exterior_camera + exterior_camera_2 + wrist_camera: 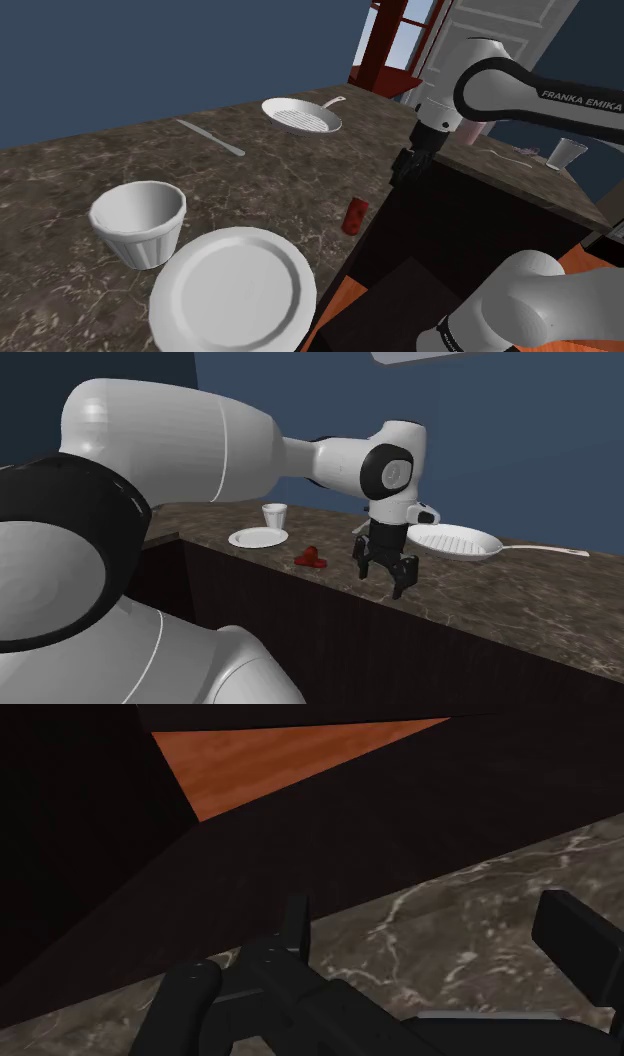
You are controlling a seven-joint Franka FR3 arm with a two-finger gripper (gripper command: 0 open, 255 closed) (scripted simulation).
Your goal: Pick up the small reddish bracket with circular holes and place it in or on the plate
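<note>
The small reddish bracket (pixel 355 215) lies on the dark, veined, marble-patterned worktop (pixel 80 170), right at its front edge. In the shoulder view it is near the round white plate (pixel 233 290) but apart from it, up and to the right of the plate's rim. A white ribbed bowl (pixel 138 222) stands just beside the plate on that view's left.

The all-black gripper (pixel 405 170) hangs over the same edge of the worktop, above and to the right of the bracket in the shoulder view and clear of it. In the second exterior view its two fingers (pixel 402 584) stand apart with nothing between them, and the bracket sits between the plate and the gripper along the edge. The wrist view shows the spread fingers over the marbled surface, with a dark cabinet front and a wedge of orange wooden floor (pixel 290 764) beyond.

Farther back on the worktop rest a white ridged frying pan (pixel 302 117) with a short handle and a long pale piece of cutlery (pixel 210 137). On a separate counter at the shoulder view's right stands a clear cup (pixel 565 153). The white arm (pixel 560 100) carries the lettering FRANKA EMIKA.
</note>
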